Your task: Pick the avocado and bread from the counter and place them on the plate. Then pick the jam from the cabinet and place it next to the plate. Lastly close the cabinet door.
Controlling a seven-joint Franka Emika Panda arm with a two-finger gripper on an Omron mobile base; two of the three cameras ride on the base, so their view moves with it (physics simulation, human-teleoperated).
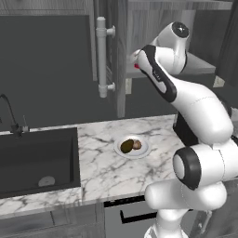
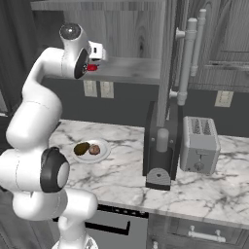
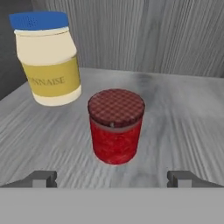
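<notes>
On the pale cabinet shelf (image 3: 188, 109) stands the jam (image 3: 116, 127), a red jar with a checked dark red lid. My gripper (image 3: 113, 178) is open just in front of it, one fingertip to each side, not touching. From the side the jam (image 2: 92, 67) shows as a red spot past the hand. Down on the counter (image 1: 102, 162) the plate (image 1: 132, 147) carries the dark avocado (image 1: 127, 146) and the pinkish-brown bread (image 1: 137, 145) side by side. The cabinet door (image 1: 120, 56) stands swung open, its white bar handle (image 1: 102, 56) facing out.
A mayonnaise jar (image 3: 48, 57) with a blue lid stands on the shelf, behind and left of the jam. A dark sink (image 1: 37, 160) lies left of the plate. A coffee machine (image 2: 160, 151) and a toaster (image 2: 199, 145) stand on the counter to the right.
</notes>
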